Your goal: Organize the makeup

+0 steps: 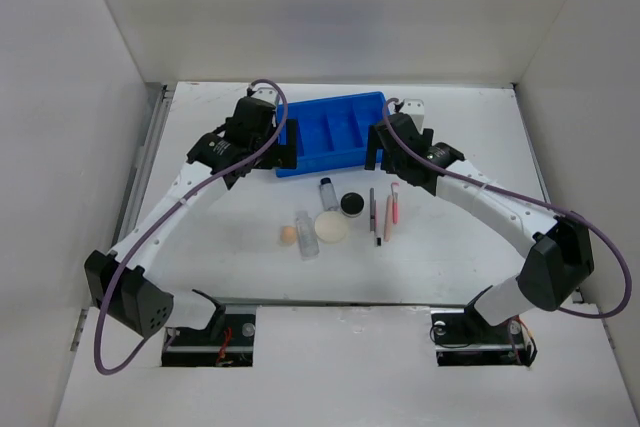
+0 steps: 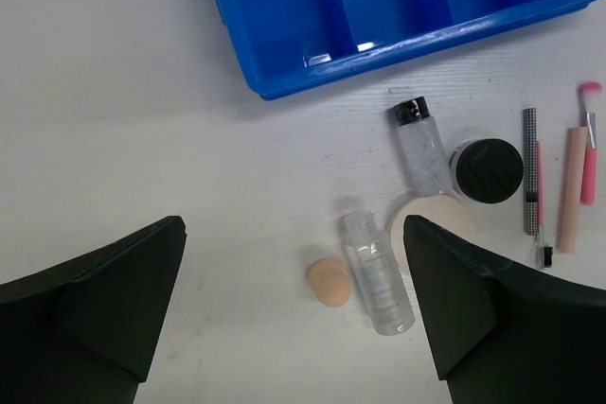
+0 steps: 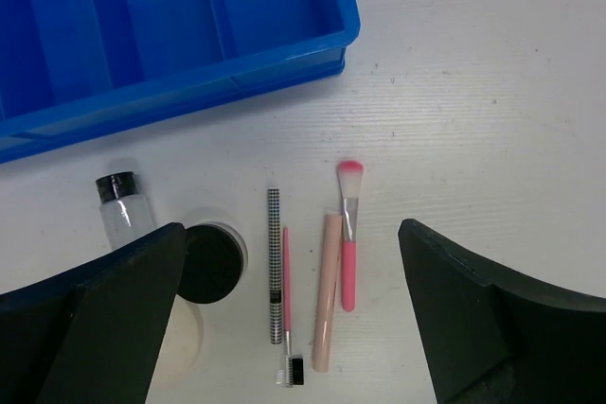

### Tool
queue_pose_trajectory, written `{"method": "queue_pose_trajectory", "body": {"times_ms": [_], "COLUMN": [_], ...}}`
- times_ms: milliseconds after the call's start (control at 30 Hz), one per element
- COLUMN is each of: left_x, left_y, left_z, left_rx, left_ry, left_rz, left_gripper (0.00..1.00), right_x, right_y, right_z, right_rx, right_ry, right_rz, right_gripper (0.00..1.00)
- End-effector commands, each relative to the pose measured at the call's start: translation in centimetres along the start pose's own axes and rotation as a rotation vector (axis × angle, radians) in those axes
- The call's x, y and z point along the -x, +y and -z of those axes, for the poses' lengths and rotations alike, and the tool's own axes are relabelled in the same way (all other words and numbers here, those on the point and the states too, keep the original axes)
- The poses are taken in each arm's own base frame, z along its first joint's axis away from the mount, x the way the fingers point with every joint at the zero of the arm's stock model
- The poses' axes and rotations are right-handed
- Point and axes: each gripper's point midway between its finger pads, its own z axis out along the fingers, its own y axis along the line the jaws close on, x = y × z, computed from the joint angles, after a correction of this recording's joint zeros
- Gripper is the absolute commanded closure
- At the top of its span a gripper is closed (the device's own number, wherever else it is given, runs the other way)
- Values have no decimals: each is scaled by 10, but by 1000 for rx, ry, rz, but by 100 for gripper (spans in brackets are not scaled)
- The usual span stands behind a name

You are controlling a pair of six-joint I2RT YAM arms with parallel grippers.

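Observation:
The makeup lies in a loose group in front of the blue tray (image 1: 322, 165). A tan sponge (image 1: 288, 235) and a clear bottle (image 1: 306, 234) lie leftmost. Beside them are a cream puff (image 1: 331, 226), a black-capped bottle (image 1: 328, 193) and a black jar (image 1: 351, 204). A dark checked pencil (image 1: 373, 209) and pink sticks (image 1: 390, 215) lie to the right. My left gripper (image 1: 283, 154) hovers open and empty above the sponge (image 2: 329, 282) and bottle (image 2: 377, 272). My right gripper (image 1: 378, 155) hovers open and empty above the checked pencil (image 3: 275, 262), tan stick (image 3: 326, 290) and pink brush (image 3: 347, 243).
The tray's compartments (image 2: 398, 44) hold nothing that I can see. White walls stand close at the left, right and back. The two arms flank the tray's front corners. Bare white table surrounds the makeup.

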Motion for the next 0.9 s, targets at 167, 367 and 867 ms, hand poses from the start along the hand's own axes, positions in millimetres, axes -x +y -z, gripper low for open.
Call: {"method": "queue_pose_trajectory", "body": {"times_ms": [167,367,867], "left_x": [7,5,-106], "left_y": [-2,7,-65], "left_z": [6,10,-22], "left_rx": [0,41,-104], "left_ry": [-11,-14,257], "left_rz": [58,56,-4], "left_gripper": [0,0,25], "right_x": [10,9,-46], "right_y": [1,-11,-14], "right_z": [12,24,10], "right_rx": [12,13,193], "right_ry": [-30,-67,114], "right_rz": [-33,-72,-145], "right_gripper": [0,0,14]}}
